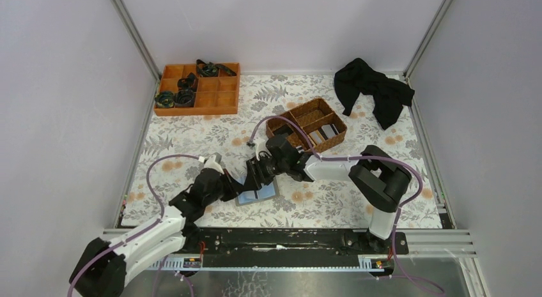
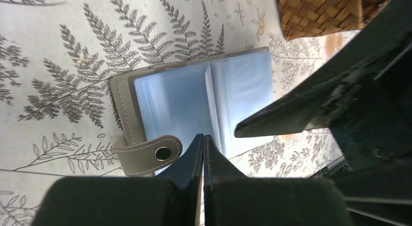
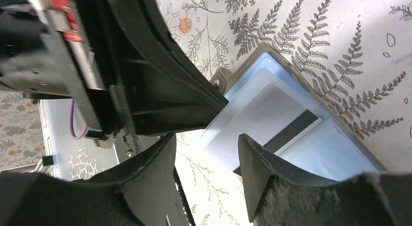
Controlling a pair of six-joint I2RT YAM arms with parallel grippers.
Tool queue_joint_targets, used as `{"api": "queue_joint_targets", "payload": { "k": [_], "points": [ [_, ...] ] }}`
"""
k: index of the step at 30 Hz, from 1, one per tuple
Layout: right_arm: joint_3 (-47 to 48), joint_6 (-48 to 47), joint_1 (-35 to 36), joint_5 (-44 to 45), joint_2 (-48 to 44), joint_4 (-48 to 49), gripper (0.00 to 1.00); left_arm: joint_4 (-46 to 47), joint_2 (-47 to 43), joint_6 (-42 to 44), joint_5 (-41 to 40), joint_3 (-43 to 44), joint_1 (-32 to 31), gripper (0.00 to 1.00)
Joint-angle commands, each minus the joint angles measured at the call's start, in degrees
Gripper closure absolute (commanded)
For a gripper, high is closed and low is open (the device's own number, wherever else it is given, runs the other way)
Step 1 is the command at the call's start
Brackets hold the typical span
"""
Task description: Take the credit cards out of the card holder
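**Card holder gripped, one card lined up for the pull**

Nearest, the left gripper (image 2: 202, 138) is seen shut on the thin edge of the card holder's clear sleeve. Its tips are set at the near edge of the open card holder (image 2: 204, 92), just beside the snap tab (image 2: 155, 153), and the sleeve looks to be held up that way. The right gripper (image 3: 206, 143) is spread wide and empty just off the holder's open side. A pale credit card (image 3: 265, 107) with a dark stripe is seen in the clear sleeve straight ahead of those jaws, untouched. For a clean pull, the card's free edge should be straddled squarely, pinched lightly and drawn flat along the sleeve while the sleeve is held up. Beyond the holder, more cards (image 1: 326, 132) are seen lying in the wicker basket (image 1: 291, 112).
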Motion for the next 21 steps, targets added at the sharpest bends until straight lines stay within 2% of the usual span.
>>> {"api": "queue_joint_targets", "payload": {
  "k": [1,7,12,16,21],
  "points": [
    [1.8,1.1,0.6,-2.2,2.3,4.2,0.43,-10.4,-5.9,1.4,-5.6,2.2,-0.1,1.00],
    [-0.2,1.2,0.6,1.2,0.4,4.4,0.43,-15.4,-9.5,-1.0,-10.1,2.7,-0.1,1.00],
    [-2.2,0.8,-0.8,3.7,-2.3,3.7,0.43,-16.4,-15.6,1.0,-12.8,2.7,-0.2,1.00],
    [-4.5,1.8,-2.8,3.8,-3.4,5.0,0.44,-10.5,-15.4,1.3,-6.8,1.5,-0.2,1.00],
    [-6.5,2.7,-3.9,3.2,-3.5,6.2,0.44,-2.1,-6.4,1.2,0.6,0.5,-0.2,1.00]
  ]
}}
